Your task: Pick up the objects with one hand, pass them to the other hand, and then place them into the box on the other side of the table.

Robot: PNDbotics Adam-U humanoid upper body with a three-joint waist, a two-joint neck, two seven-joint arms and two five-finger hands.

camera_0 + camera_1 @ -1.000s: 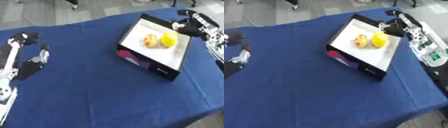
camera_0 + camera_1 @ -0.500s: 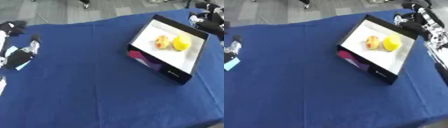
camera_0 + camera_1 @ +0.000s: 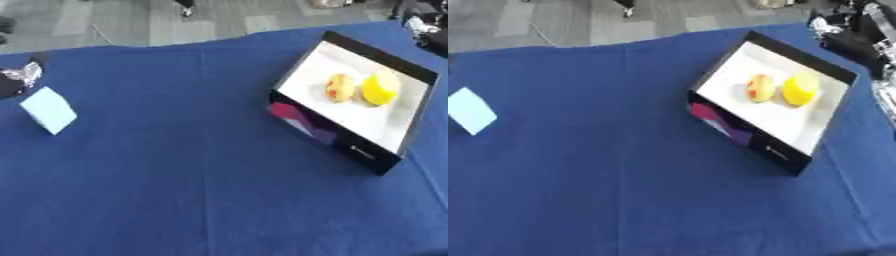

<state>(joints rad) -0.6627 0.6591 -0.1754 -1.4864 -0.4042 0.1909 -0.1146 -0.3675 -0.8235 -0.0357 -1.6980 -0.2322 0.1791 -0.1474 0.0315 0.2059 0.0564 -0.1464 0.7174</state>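
A black box [image 3: 338,138] with a white inside stands on the right of the blue table [image 3: 192,175]. In it lie a yellow round object [image 3: 379,89] and an orange-and-yellow object [image 3: 339,87], side by side. A light blue block [image 3: 48,110] lies on the cloth at the far left. Just above that block, at the picture's edge, only a black and silver bit of my left hand [image 3: 17,79] shows. My right hand [image 3: 843,33] is blurred at the top right, beyond the box's far corner and clear of it.
Grey floor [image 3: 131,20] lies beyond the table's far edge. My right forearm [image 3: 882,65] runs down the right edge beside the box. Bare blue cloth stretches between the block and the box.
The camera has tilted, so the whole picture shifted. My right hand drew back from the box's far wall toward the top right. The light blue block now lies apart from my left hand.
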